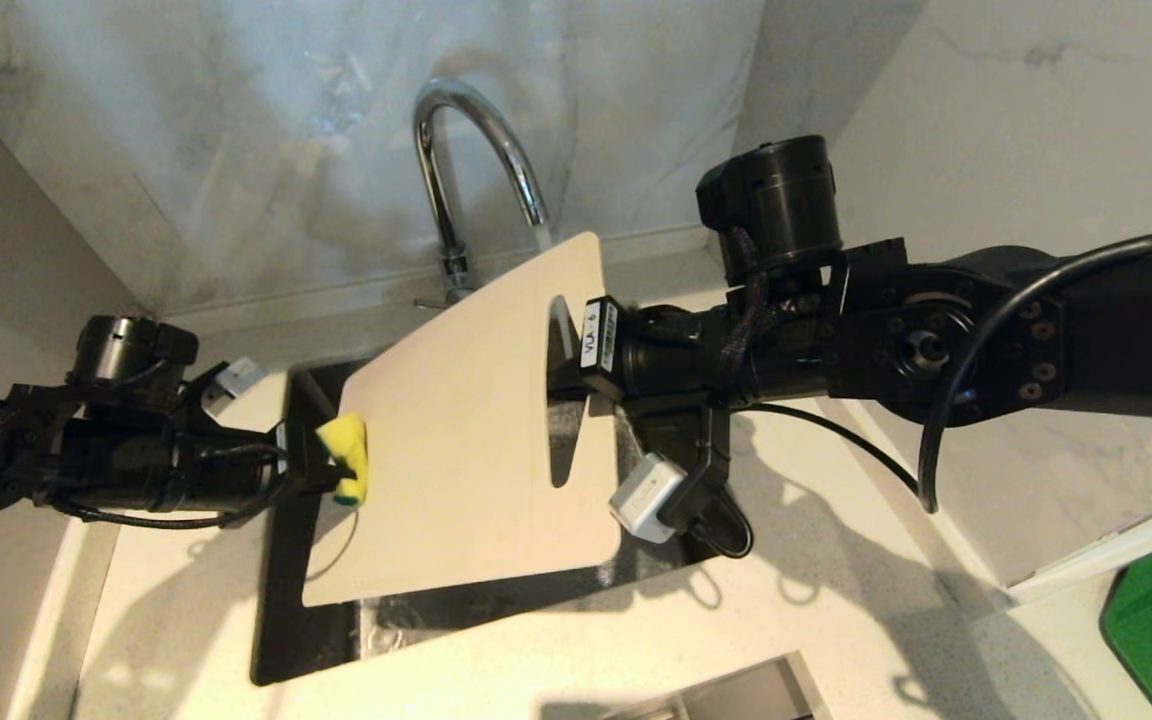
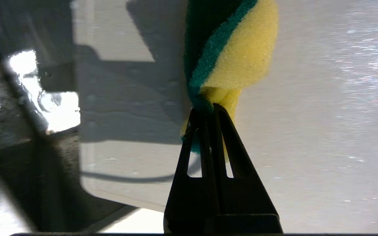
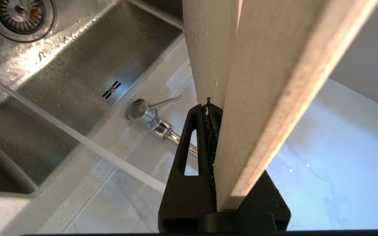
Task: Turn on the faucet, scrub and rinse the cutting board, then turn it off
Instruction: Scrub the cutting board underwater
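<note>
Now cutting board (image 1: 456,440) tilted over sink (image 1: 281,640), slot end up by faucet (image 1: 476,150), right fingers (image 3: 189,154) clamping it, left fingers (image 2: 208,137) pinching sponge (image 1: 346,455).

One cutting board (image 1: 456,430) is counted, with one handle slot (image 1: 564,420) cut through it. One faucet (image 1: 466,170) is recorded, with one thin lever (image 3: 164,100) at its base and one stream of water (image 3: 87,144) seen running. One sponge (image 1: 346,458), yellow with a green layer, is noted. One sink (image 3: 77,75) with one drain strainer (image 3: 20,13) is counted. Two pincers are tallied: left pincer (image 2: 210,108) and right pincer (image 3: 210,108).
</note>
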